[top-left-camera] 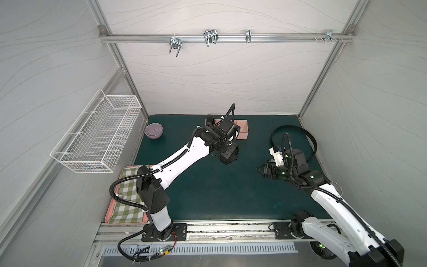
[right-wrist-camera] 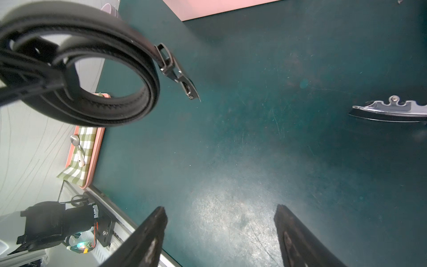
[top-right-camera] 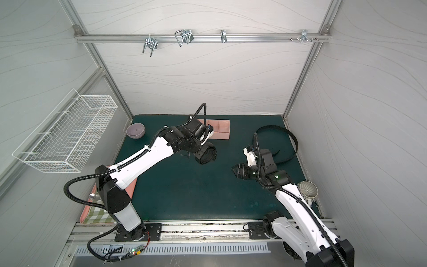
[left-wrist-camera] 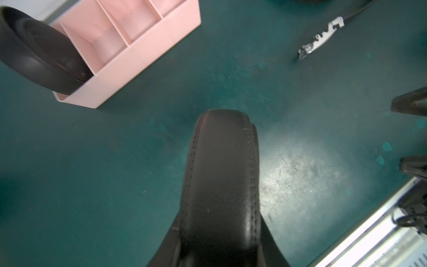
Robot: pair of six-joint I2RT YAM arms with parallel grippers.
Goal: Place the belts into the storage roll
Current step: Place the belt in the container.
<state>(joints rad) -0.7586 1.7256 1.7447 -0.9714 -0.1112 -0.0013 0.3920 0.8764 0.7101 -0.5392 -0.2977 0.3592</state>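
My left gripper (top-left-camera: pixel 222 153) is shut on a tightly coiled black belt (top-left-camera: pixel 231 158), held above the green mat in front of the storage roll (top-left-camera: pixel 243 133). In the left wrist view the coil (left-wrist-camera: pixel 221 185) fills the space between the jaws. The storage roll (left-wrist-camera: pixel 138 57) is a pale-pink divided tray, and a second coiled belt (left-wrist-camera: pixel 41 53) stands in its end compartment. A third belt (top-left-camera: pixel 309 138) lies in a loose curve at the back right, with its metal buckle (right-wrist-camera: pixel 392 111) on the mat. My right gripper (right-wrist-camera: pixel 220 222) hangs open and empty over the mat, to the right of the held coil (right-wrist-camera: pixel 92 81).
A purple bowl (top-left-camera: pixel 154 130) sits at the back left. On the left wall hangs a white wire basket (top-left-camera: pixel 97 138). A flat pink tray with a green checked cloth (top-left-camera: pixel 129 194) lies front left. A grey ribbed cup (top-right-camera: pixel 307 189) stands by the right arm.
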